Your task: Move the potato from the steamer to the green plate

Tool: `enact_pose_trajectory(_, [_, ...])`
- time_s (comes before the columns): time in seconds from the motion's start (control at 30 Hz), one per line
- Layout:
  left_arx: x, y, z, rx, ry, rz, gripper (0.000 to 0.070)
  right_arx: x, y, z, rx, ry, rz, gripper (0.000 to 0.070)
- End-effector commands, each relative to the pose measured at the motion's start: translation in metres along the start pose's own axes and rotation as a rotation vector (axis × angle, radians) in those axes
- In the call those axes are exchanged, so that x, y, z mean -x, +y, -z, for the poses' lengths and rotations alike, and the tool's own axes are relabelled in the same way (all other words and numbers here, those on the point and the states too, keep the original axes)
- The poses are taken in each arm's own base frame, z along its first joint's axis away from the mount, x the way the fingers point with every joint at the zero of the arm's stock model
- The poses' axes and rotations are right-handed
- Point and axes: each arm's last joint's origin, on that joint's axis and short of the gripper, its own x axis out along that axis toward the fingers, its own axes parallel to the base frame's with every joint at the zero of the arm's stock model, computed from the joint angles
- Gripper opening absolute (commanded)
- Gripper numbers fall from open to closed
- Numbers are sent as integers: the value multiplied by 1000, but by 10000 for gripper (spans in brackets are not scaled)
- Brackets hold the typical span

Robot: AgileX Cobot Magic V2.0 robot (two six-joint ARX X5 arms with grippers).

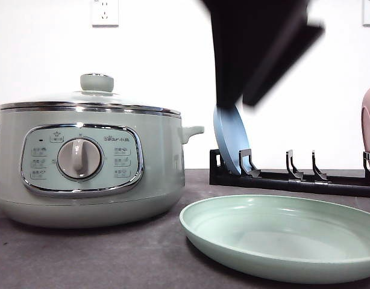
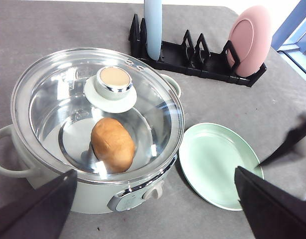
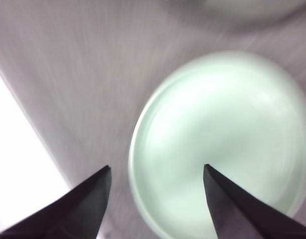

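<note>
You have the potato (image 2: 112,144) lying inside the steamer (image 1: 88,168), under the closed glass lid (image 2: 68,107); you can see it through the glass from the left wrist view, resting on the metal floor of the pot just beside the green knob (image 2: 113,82). The steamer stands on the left of the dark grey table (image 1: 112,259), its dial and button panel facing the near side. The green plate (image 1: 287,235) sits on the table just to the right of the steamer, close to its base but not touching it, and it holds nothing.

Your left gripper (image 2: 155,206) hangs above the steamer's near edge with its fingers (image 2: 36,209) spread wide apart and nothing between them. Your right gripper (image 3: 155,199) is over the left part of the green plate (the picture is blurred, so the exact height is unclear); its two dark fingers are also parted, with nothing held. In the front view a dark, blurred arm (image 1: 257,48) shows high up, right of the steamer and above the rack.

At the far side of the table a black dish rack (image 1: 293,177) holds a blue plate (image 1: 231,141) standing on edge at its left end and a pink plate (image 2: 248,40) upright at its right end.
</note>
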Motion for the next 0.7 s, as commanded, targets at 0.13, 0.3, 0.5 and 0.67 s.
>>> enact_pose_trajectory(0.13, [3, -2, -5, -26, -20, 4, 641, 58, -24, -10, -78, -232, -33, 370])
enact_pose_trajectory(0.3, [3, -2, -5, -7, -21, 4, 641, 98, -46, -11, -139, -377, -147, 370])
enact_pose_trajectory(0.5, [3, -2, -5, -1, -21, 4, 641, 115, -62, -9, -165, -453, -384, 370])
enact_pose_trajectory(0.67, [3, -2, -5, -1, -21, 4, 641, 115, -72, -7, -186, -463, -439, 370])
